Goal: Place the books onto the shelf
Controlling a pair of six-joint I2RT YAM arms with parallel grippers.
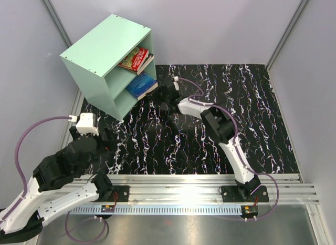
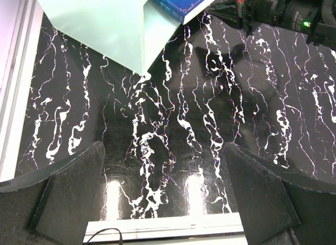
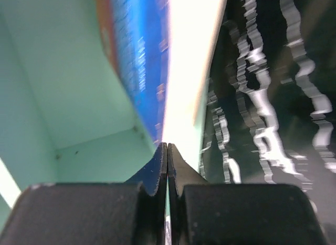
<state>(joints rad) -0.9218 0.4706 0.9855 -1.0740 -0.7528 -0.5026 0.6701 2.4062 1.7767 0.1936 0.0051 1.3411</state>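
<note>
Black-fingered right gripper (image 3: 167,146), jaws pressed flat together with nothing visible between them, tips at the mouth of the lower compartment of the mint-green shelf (image 1: 100,50). Directly ahead of the tips, blue book (image 3: 137,55) with orange edge, lying flat on the compartment floor, one corner overhanging the front lip; contact between tips and book not discernible. Right arm (image 1: 226,134) stretched diagonally from its base at the near edge across the black, white-veined marbled mat (image 1: 236,98) toward the shelf. Upper compartment: red book (image 1: 139,58) lying uppermost, green-covered book (image 1: 129,58) showing beside it, dark book (image 1: 149,63) edge beneath; exact stacking order unclear. Left gripper (image 2: 163,147), fingers (image 2: 68,192) spread wide and empty, poised above the mat, near front corner of the shelf well ahead of the tips. Left arm (image 1: 58,176) folded low at the near left, white wrist camera housing (image 1: 86,124) on top. Shelf upright, turned at an angle, in the far left corner of the mat, openings facing the right gripper. Ribbed aluminium rail (image 1: 199,182) along the near edge, carrying both arm bases.
</note>
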